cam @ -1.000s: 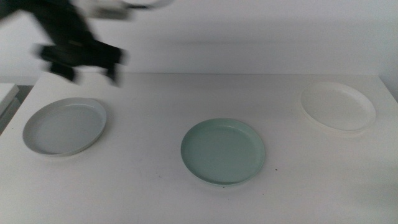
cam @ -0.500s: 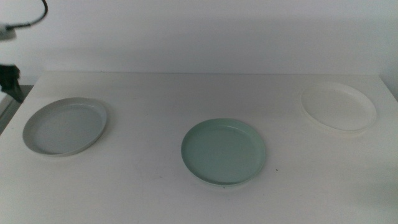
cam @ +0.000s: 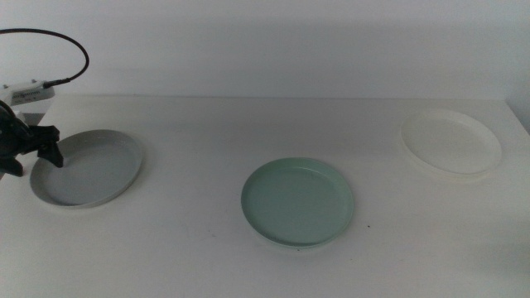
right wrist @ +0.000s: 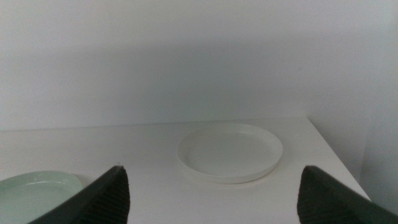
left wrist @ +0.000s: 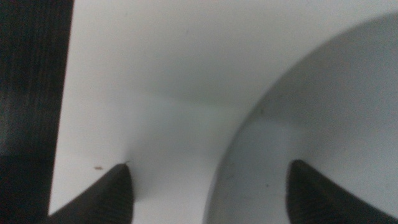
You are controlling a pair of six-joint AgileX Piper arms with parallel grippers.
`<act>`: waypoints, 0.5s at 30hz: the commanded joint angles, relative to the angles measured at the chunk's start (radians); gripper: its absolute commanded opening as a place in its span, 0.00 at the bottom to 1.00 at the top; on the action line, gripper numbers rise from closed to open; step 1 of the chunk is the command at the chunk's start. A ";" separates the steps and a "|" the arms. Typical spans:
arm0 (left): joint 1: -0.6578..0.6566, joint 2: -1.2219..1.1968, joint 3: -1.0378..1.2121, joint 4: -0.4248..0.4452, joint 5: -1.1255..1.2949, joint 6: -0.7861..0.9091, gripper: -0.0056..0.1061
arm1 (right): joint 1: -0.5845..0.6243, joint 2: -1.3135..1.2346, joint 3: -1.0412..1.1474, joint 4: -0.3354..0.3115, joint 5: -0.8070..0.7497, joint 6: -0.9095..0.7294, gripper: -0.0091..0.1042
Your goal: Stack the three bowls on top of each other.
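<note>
Nothing is stacked yet: all three bowls lie apart on the table (cam: 207, 248), each empty, so the whole job is left.

The grey bowl (cam: 88, 166) sits near the table's left edge. The left gripper (cam: 31, 154) is at that bowl's outer rim, jaws spread wide; the left wrist view shows one jaw over bare table and the other over the bowl's inside, the rim between them, not yet pinched. The green bowl (cam: 298, 201) lies in the middle, toward the front edge. The white bowl (cam: 451, 141) rests near the back right corner. The right gripper (right wrist: 211, 198) waits, its jaws apart, facing the white bowl from a distance.
</note>
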 commanded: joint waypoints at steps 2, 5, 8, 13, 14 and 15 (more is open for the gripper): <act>0.003 0.029 -0.001 -0.035 0.003 0.012 0.63 | 0.001 -0.005 0.002 -0.012 -0.012 -0.007 0.90; 0.003 0.034 -0.001 -0.058 0.020 0.012 0.36 | 0.001 -0.005 0.002 -0.012 -0.012 -0.007 0.90; 0.003 0.020 -0.001 -0.063 0.031 0.002 0.06 | 0.001 -0.005 0.002 -0.012 -0.012 -0.007 0.90; -0.008 -0.114 0.034 -0.056 0.049 -0.011 0.03 | 0.001 -0.005 0.002 -0.012 -0.012 -0.007 0.90; -0.021 -0.159 0.062 -0.064 0.042 -0.028 0.03 | 0.001 -0.005 0.002 -0.012 -0.012 -0.007 0.90; -0.039 -0.198 0.084 -0.063 0.040 -0.043 0.03 | 0.001 -0.005 0.002 -0.012 -0.012 -0.007 0.90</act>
